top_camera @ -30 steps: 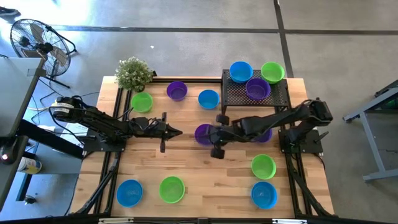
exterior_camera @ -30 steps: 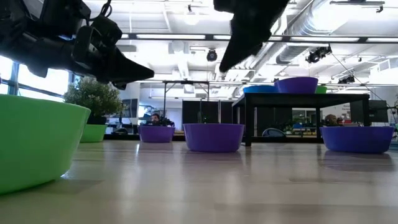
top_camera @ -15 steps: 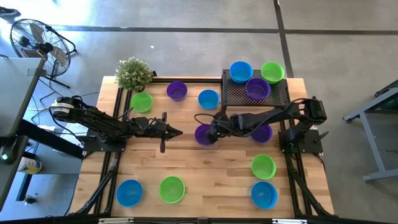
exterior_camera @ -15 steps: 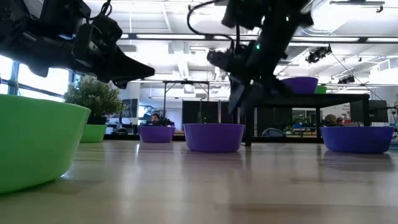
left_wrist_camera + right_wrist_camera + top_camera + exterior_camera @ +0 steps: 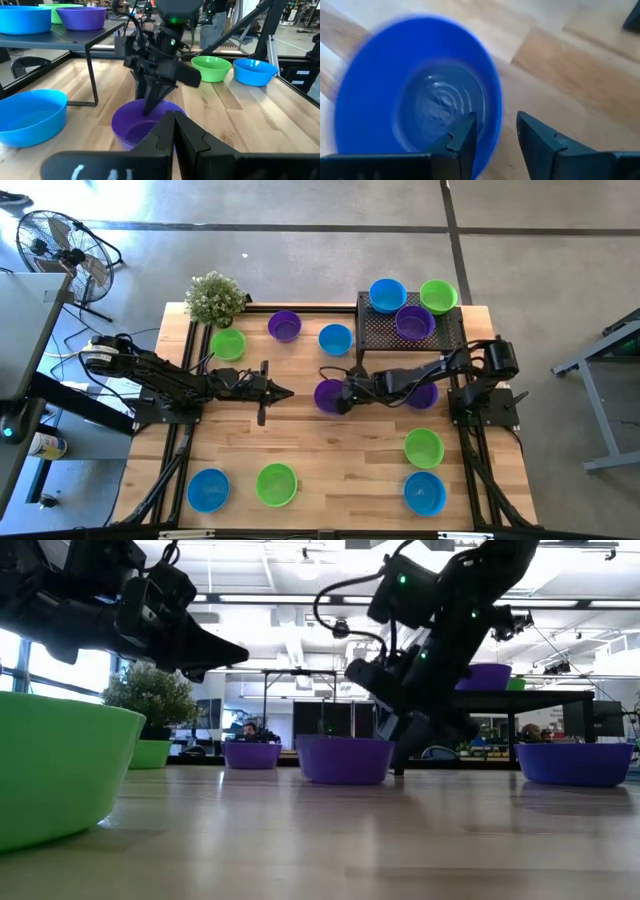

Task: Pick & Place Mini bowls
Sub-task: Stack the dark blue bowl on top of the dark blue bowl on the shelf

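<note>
Wooden worktop [image 5: 330,450] | right gripper [image 5: 343,395] descended; jaws spread astride small purple plastic bowl's [image 5: 327,394] rim, ungripped | left gripper [image 5: 283,392] closed, idle.

Both arms are dark — black links and joints on black bases bolted to the table's edge rails. The right arm [image 5: 440,370] carries a black cable that loops free above its wrist, and small green indicator lights glow on its housing. The left arm [image 5: 170,380] has pale markings on its wrist body, perhaps lettering — too blurred to read. Fingers [image 5: 465,140] are black, angular, flat-faced.
</note>
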You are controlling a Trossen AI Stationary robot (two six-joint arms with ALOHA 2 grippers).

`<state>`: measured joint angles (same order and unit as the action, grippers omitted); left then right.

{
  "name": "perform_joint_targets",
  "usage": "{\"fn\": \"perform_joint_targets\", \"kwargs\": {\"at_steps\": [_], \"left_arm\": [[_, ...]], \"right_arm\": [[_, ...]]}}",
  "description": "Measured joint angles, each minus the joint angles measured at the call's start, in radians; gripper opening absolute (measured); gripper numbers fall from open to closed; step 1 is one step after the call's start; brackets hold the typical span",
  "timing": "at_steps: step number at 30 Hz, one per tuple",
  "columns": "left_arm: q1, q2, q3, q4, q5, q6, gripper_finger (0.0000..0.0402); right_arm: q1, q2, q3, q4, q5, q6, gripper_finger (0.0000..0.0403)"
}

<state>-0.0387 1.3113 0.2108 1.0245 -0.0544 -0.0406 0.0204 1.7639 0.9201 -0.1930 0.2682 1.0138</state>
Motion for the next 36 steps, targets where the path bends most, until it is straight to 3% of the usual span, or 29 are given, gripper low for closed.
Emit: {"fn": "perform_joint_targets", "kwargs": {"at_steps": [5, 12, 21, 29, 36], "left_arm": [[0.000, 0.000, 0.000, 0.000, 0.000, 0.002, 0.0002], [0.000, 0.000, 0.000, -0.002, 0.000, 0.003, 0.0002], [0.000, 0.000, 0.000, -0.002, 0.001, 0.009, 0.0002], [0.000, 0.000, 0.000, -0.003, 0.003, 0.009, 0.0002], [0.000, 0.000, 0.000, -0.002, 0.003, 0.009, 0.0002]], "right_arm": [[0.000, 0.013, 0.002, 0.000, -0.026, -0.025, 0.0105], [0.000, 0.011, 0.002, 0.004, -0.051, -0.075, 0.0014], [0.002, -0.051, 0.002, 0.001, -0.086, -0.107, 0.0004], [-0.008, -0.322, 0.002, -0.094, -0.120, -0.206, 0.0003], [-0.100, -0.663, 0.034, -0.405, 0.006, -0.230, 0.0003]]}}
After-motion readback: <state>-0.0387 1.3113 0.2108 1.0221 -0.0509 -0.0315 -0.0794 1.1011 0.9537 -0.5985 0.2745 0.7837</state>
